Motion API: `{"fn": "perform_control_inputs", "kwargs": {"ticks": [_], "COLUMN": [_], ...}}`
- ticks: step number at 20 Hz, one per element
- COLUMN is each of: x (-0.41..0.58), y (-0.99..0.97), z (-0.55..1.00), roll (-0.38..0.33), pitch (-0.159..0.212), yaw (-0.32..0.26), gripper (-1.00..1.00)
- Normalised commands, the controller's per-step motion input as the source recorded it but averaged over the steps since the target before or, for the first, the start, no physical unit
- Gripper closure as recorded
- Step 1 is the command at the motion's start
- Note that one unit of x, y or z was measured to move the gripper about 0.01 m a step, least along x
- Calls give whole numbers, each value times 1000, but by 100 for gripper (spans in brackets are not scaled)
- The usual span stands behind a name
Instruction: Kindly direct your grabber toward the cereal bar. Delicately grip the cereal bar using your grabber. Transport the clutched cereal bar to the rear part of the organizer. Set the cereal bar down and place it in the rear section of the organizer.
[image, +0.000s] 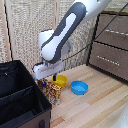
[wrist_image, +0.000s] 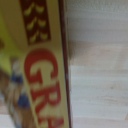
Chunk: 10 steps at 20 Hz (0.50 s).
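Black fabric walls of the organizer (image: 22, 95) fill the exterior view's left; we see the cereal bar (image: 53, 92) upright just beside it, under the grabber (image: 53, 78), whose grip we cannot tell. In the wrist view the cereal bar (wrist_image: 40, 70) looms over wood.

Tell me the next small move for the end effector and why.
Probably ease straight down a little and close. The end effector hangs just above the upright cereal bar, which stands beside the organizer; the wrist view shows the packet close up, but no fingers gripping it.
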Motion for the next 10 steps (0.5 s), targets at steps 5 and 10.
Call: {"fn": "perform_control_inputs", "kwargs": {"ticks": [5,10], "x": [-19,-14], "y": [48,109], "z": [-110,-25], "roll": [0,-2], "pitch": [21,12], "yaw": [-34,-4], "gripper": [100,100]}}
